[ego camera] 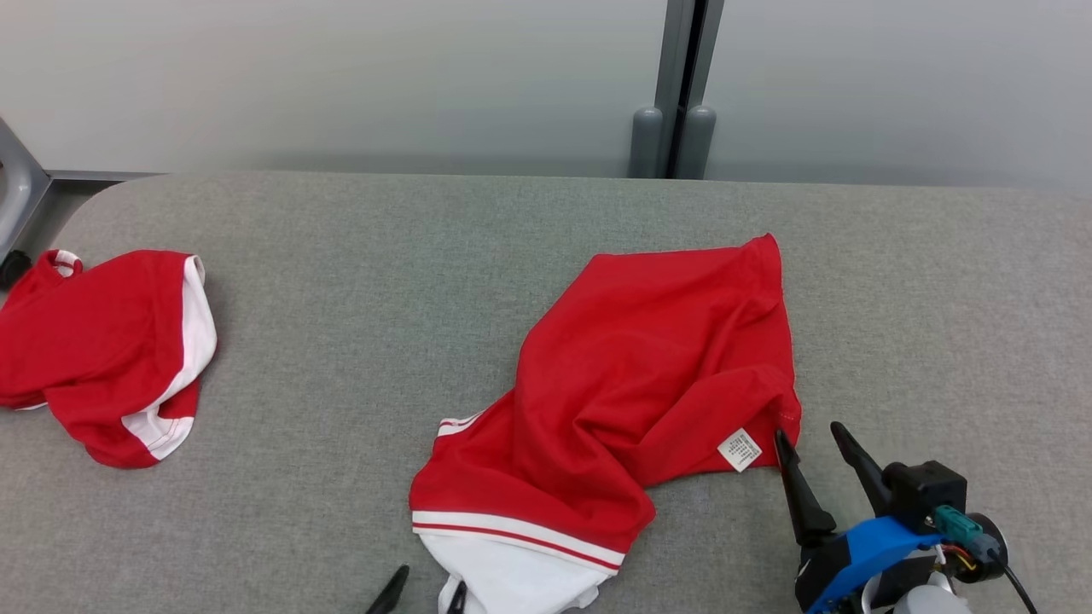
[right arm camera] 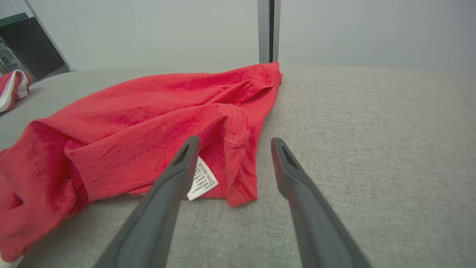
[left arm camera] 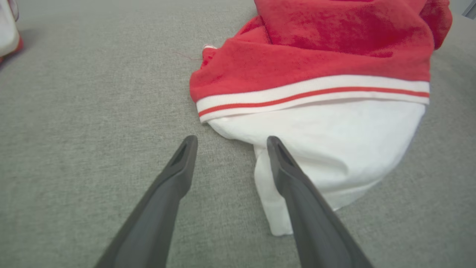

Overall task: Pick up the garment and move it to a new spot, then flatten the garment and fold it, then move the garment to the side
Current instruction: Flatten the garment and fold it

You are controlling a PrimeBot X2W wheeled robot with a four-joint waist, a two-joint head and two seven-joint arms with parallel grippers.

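Red garment [ego camera: 648,375], crumpled, mid-desk [ego camera: 384,256], white part at near edge. Left hand [ego camera: 429,584] spread wide, empty, one finger over white cloth. Right hand [ego camera: 807,431] spread wide, empty, just beside hem corner and white label [ego camera: 740,449]. Second red garment [ego camera: 102,350] far left.

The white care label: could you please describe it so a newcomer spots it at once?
On the grey fabric-covered table, take the middle crumpled red-and-white garment, not the similar garment at the left. At its near right corner lies a small white printed label, the only tag visible.
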